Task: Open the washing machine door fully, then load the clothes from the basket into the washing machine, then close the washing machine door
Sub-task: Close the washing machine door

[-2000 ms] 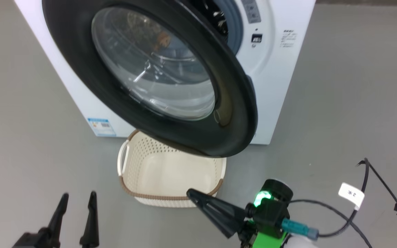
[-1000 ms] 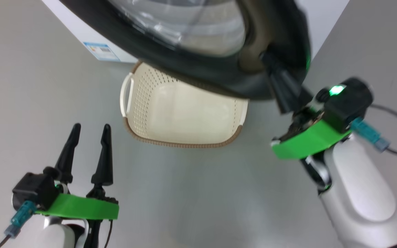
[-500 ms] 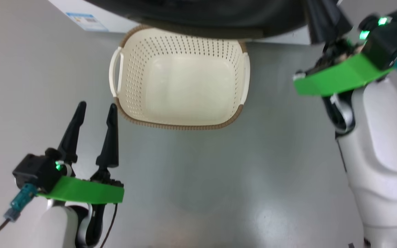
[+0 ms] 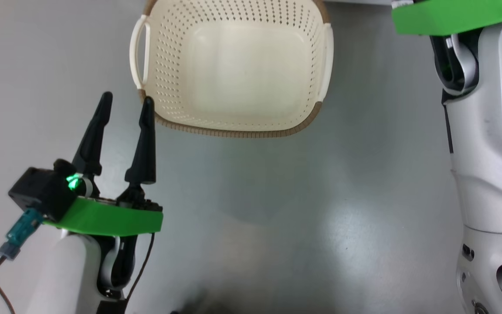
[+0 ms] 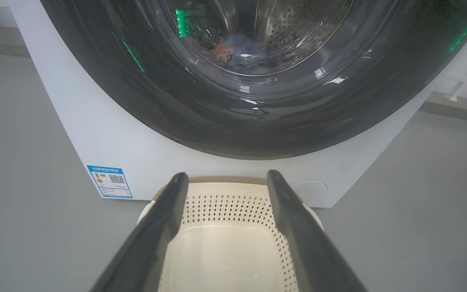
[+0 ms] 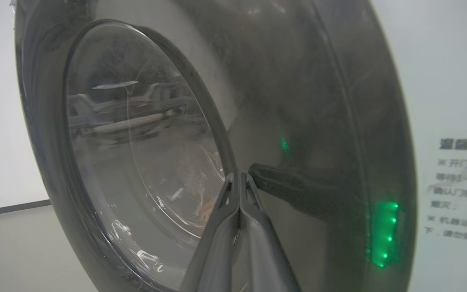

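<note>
cream-white holey plastic basket (image 4: 233, 65) bare inside, left gripper (image 4: 124, 102) spread wide holding nothing, right gripper (image 6: 239, 178) pinched tight against shiny black round washing machine door (image 6: 298, 121).

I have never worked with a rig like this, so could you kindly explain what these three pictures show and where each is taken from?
It is a wheeled robot with two arms. The head camera looks down at the grey floor, where an empty basket stands. The left gripper is open beside it and holds nothing. The left wrist camera looks along those fingers over the basket to the washing machine, with clothes visible through the glass of its door. The right wrist camera shows the right gripper, shut and empty, its tips at the door's glossy black rim; I cannot tell if they touch.
</note>
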Available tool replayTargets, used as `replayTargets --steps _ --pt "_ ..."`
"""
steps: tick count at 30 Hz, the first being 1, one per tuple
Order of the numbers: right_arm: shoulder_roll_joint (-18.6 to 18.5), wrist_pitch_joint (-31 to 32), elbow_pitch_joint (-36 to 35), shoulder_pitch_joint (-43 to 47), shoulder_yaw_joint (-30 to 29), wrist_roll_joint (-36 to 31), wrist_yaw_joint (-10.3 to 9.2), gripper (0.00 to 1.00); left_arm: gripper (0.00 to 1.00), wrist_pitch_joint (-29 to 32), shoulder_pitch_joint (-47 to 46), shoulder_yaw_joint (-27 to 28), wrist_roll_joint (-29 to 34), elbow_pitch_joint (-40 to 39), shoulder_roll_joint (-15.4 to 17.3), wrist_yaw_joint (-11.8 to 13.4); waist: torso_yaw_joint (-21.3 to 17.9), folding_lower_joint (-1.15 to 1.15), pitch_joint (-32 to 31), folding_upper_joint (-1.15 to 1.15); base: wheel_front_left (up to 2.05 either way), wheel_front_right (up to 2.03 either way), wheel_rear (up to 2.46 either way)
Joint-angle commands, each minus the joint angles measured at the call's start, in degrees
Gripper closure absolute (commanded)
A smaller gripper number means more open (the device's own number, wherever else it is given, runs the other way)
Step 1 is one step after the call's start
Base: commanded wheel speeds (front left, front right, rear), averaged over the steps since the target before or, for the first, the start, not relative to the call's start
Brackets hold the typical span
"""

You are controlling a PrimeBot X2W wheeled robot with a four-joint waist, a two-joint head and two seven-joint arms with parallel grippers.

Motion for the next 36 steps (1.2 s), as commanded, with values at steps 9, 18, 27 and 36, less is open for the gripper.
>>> replayTargets --steps 9,18,27,36 --pt "1.67 -0.07 -2.17 -0.21 0.56 -0.27 -0.45 1.00 0.00 -0.36 -0.49 1.89 -0.18 -1.44 1.25 -0.15 0.60 0.00 1.34 0.00 0.00 0.00 0.00" --pt "0.76 -0.07 -3.13 8.41 4.71 3.21 -0.45 1.00 0.00 -0.36 0.90 2.83 0.30 -1.11 1.52 -0.15 -0.50 0.00 -2.92 0.00 0.00 0.00 0.00" --pt "-1.13 -0.07 -5.19 21.74 6.05 5.80 -0.45 1.00 0.00 -0.36 3.39 3.91 0.96 -0.66 2.13 -0.15 -2.67 0.00 -10.15 0.00 0.00 0.00 0.00" --pt "-0.91 -0.07 -6.94 30.50 5.26 6.66 -0.45 1.00 0.00 -0.36 5.92 4.85 1.47 -0.20 2.59 -0.15 -4.98 0.00 -15.59 0.00 0.00 0.00 0.00"
